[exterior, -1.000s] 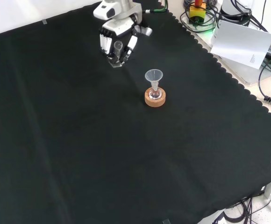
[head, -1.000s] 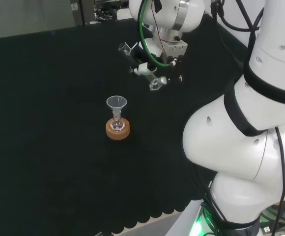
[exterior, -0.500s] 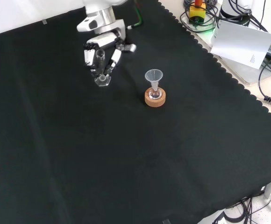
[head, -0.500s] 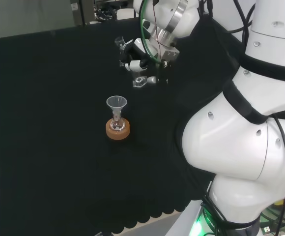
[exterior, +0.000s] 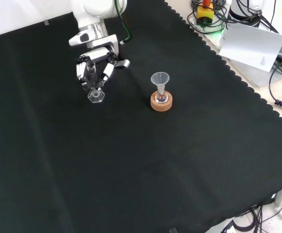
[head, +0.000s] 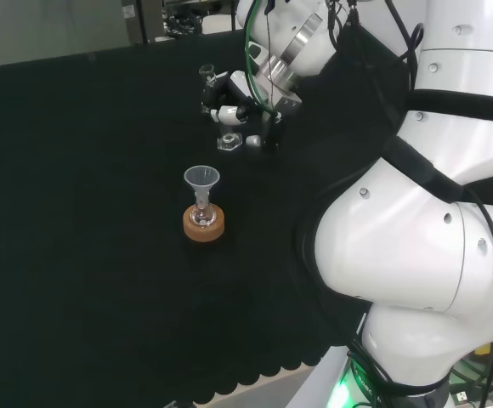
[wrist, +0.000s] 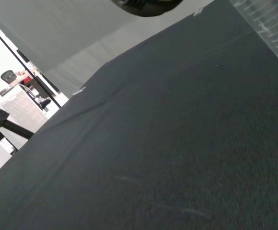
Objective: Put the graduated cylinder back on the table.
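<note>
Robot hand [exterior: 93, 69] lower (graduated cylinder [exterior: 96, 92] upright now)

On the worktop [exterior: 146, 165], toward the far right corner in the front view: cork stand [exterior: 161, 101] with a small flask [exterior: 161, 95] seated in it, funnel [exterior: 160, 79] sitting in the flask's neck. Just left of that in the front view, apart from the stand: graduated cylinder [exterior: 96, 92], upright, base on or just above the cloth, hand [exterior: 93, 68] curled round its upper part from above. In the head view, cylinder [head: 228, 136] and hand [head: 245, 106] behind the stand [head: 203, 223] and slightly right. Near edge and left edge bare.
</note>
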You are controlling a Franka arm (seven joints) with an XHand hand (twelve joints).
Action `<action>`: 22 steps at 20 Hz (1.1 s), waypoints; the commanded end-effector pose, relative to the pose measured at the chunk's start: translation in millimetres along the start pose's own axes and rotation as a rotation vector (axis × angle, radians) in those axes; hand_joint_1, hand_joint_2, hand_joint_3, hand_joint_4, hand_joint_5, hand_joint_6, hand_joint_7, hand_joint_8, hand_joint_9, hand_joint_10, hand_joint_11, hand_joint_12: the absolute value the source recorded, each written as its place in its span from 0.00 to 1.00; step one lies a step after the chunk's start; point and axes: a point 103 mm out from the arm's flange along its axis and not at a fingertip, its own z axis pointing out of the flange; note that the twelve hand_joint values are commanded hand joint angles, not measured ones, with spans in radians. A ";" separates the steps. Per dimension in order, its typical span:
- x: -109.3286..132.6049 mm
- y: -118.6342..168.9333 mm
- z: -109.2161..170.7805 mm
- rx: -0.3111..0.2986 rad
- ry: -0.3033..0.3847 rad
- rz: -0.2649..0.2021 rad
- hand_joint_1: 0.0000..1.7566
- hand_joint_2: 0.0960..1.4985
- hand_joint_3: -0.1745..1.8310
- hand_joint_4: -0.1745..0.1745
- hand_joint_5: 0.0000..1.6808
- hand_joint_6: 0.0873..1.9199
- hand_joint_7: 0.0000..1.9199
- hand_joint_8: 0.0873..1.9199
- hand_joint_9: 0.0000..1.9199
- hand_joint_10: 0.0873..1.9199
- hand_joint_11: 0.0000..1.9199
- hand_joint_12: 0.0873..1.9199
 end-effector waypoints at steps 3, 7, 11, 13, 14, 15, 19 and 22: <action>-18.1 11.7 18.7 -0.006 0.112 -0.001 0.71 0.71 0.09 0.30 0.61 0.51 0.54 0.43 0.74 0.00 0.62 0.36; -24.5 12.5 20.1 -0.031 0.149 -0.006 0.71 0.73 0.09 0.02 0.57 0.53 0.51 0.52 0.72 0.00 0.60 0.37; -29.2 12.5 20.0 -0.038 0.169 -0.013 0.71 0.74 0.09 0.00 0.55 0.55 0.49 0.54 0.71 0.00 0.59 0.38; -30.7 12.0 20.8 -0.043 0.173 -0.014 0.71 0.74 0.09 0.00 0.55 0.55 0.49 0.55 0.71 0.00 0.58 0.39; -31.0 12.0 20.9 -0.044 0.174 -0.015 0.71 0.75 0.09 0.00 0.55 0.55 0.49 0.55 0.70 0.00 0.58 0.39; -31.2 12.0 21.0 -0.042 0.173 -0.017 0.71 0.75 0.09 0.00 0.55 0.56 0.49 0.55 0.70 0.00 0.58 0.39; -31.0 11.4 20.7 -0.027 0.164 -0.030 0.66 0.75 0.09 0.00 0.56 0.54 0.52 0.30 0.68 0.00 0.56 0.41; -29.8 9.0 19.4 0.001 0.158 -0.053 0.65 0.76 0.09 0.00 0.53 0.58 0.49 0.27 0.66 0.00 0.53 0.44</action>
